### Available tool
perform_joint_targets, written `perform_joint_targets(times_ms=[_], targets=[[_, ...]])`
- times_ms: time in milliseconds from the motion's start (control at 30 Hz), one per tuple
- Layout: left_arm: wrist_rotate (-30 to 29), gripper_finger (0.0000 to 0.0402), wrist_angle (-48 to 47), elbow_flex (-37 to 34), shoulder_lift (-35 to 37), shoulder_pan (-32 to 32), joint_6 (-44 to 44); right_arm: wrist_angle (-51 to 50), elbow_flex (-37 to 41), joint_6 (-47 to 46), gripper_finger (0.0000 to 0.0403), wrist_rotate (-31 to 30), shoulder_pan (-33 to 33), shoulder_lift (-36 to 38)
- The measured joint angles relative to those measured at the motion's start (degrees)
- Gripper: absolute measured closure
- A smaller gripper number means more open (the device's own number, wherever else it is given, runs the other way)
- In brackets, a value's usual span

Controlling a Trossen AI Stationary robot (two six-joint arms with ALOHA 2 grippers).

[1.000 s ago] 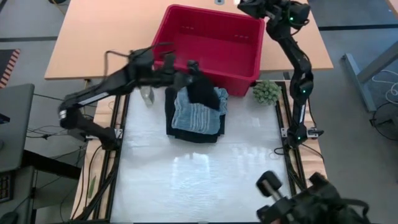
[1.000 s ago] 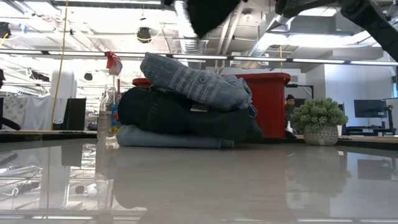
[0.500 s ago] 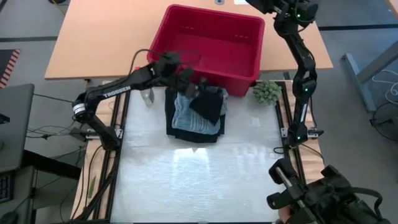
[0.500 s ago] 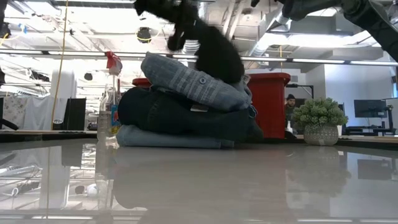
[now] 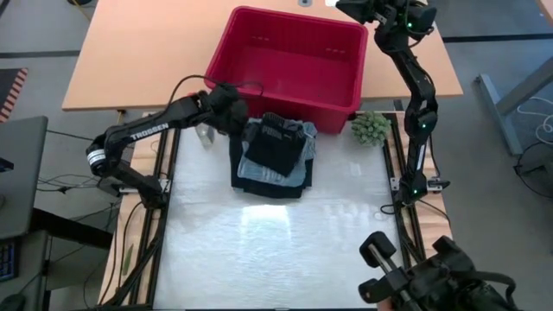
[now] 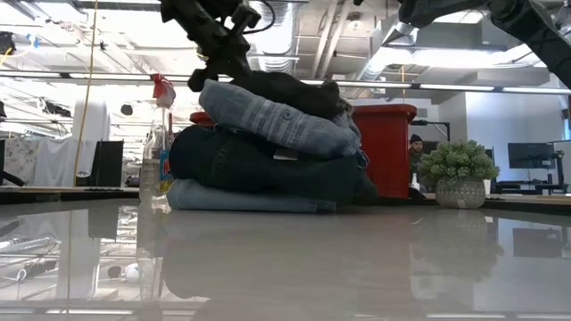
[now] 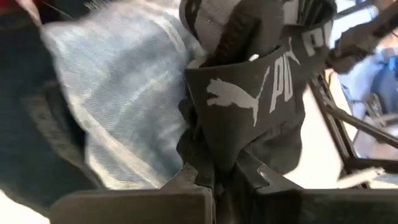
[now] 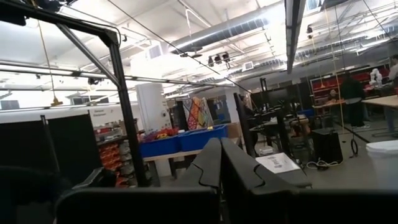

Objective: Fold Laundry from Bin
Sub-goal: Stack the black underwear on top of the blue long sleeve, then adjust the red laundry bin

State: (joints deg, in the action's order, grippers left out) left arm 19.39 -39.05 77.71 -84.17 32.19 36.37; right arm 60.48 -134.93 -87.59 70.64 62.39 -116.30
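While a second ago the black garment (image 5: 278, 143) hung in the air from the left gripper (image 5: 241, 122), it now lies flat on top of the laundry stack (image 5: 270, 168), covering most of the striped grey-blue piece (image 6: 268, 118) that was exposed before. Half a second ago it was still draped at a slant across the stack; now it is spread out, squarish, with only the striped piece's edges showing around it in the high view.

Left gripper has come down and back toward the stack's left rear corner, just beside the bin (image 5: 294, 60). Its fingers (image 7: 205, 180) stay clamped on a fold of the black garment, seen close in the left wrist view with white logo print on the cloth. In the low view the gripper sits at the stack's upper left, the black cloth trailing from it along the top.

Stack itself unchanged: light blue at bottom, dark navy in the middle, striped piece above, on the table (image 5: 276, 250) just in front of the bin. Bin interior shows no cloth in the high view.

Right arm stays raised past the bin's far right corner, right gripper (image 8: 219, 163) fingers together, holding nothing, pointing out into the room. Same pose as earlier.

Potted plant (image 5: 370, 128) and spray bottle (image 6: 157, 143) have not moved.
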Motion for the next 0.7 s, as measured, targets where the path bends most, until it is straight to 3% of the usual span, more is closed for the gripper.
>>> perform_joint_targets(times_ms=[133,300,500,600,700], targets=[[-0.23,0.0374,0.42,0.17,0.32,0.55,-1.94,-0.01,0.0,0.0,0.0372,0.01,-0.21,-0.01],[2.23,0.0302,2.05,0.17,0.23,0.62,-3.59,-0.05,0.0,0.0,0.0372,0.04,-0.28,-0.01],[12.2,0.0216,1.08,1.69,0.23,4.1,-3.58,-0.32,0.0,-0.48,0.0372,0.1,-0.84,-0.03],[17.57,0.0196,-0.63,3.69,0.24,6.7,-3.72,-0.86,0.0,-0.52,0.0372,0.1,-1.86,-0.04],[16.66,0.0193,-3.95,6.8,1.13,8.02,-5.67,-0.93,0.0,-0.53,0.0372,0.15,-3.37,-0.06]])
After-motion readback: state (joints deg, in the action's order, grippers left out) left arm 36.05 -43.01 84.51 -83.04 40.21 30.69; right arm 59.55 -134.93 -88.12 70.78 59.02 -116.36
